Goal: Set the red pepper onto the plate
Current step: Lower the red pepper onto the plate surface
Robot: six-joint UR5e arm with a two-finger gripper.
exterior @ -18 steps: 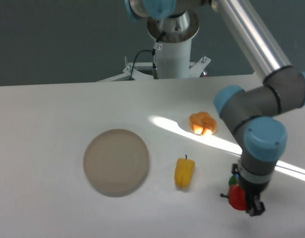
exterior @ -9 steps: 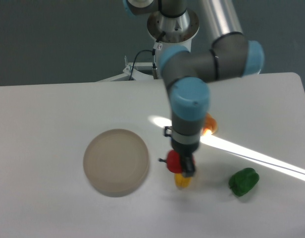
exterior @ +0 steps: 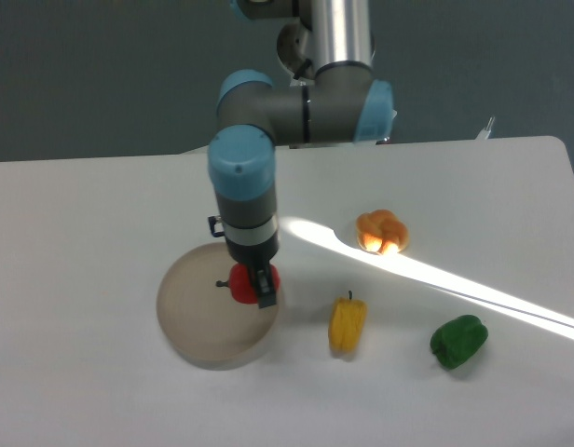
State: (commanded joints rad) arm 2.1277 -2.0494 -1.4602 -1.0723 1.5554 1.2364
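Camera view: fixed, looking down at a white table (exterior: 91, 214) from the front, with the arm's base at the far edge.
Landmark: the plate (exterior: 208, 312), round, beige-grey, low-rimmed, lying flat on the near-left part of the table.
Gripper (exterior: 253, 284): pointing straight down over the right half of the plate, its jaws clamped on the red pepper; one dark finger (exterior: 265, 288) shows in front of the fruit.
Red pepper (exterior: 242, 282): held between the fingers above the plate's right half, inside the rim line; its short dark stem sticks out sideways toward the plate's centre. Whether it touches the plate surface cannot be told.
Arm (exterior: 245, 186): grey wrist with blue caps stands upright directly behind the plate's right edge; the silver upper link rises out of the top of the picture.
Yellow pepper (exterior: 347, 322): lying on the table just right of the plate, apart from its rim.
Green pepper (exterior: 457, 341): well right of the plate, beyond the yellow one.
Orange pepper (exterior: 381, 231): right of the plate and farther back, in a bright band of light.
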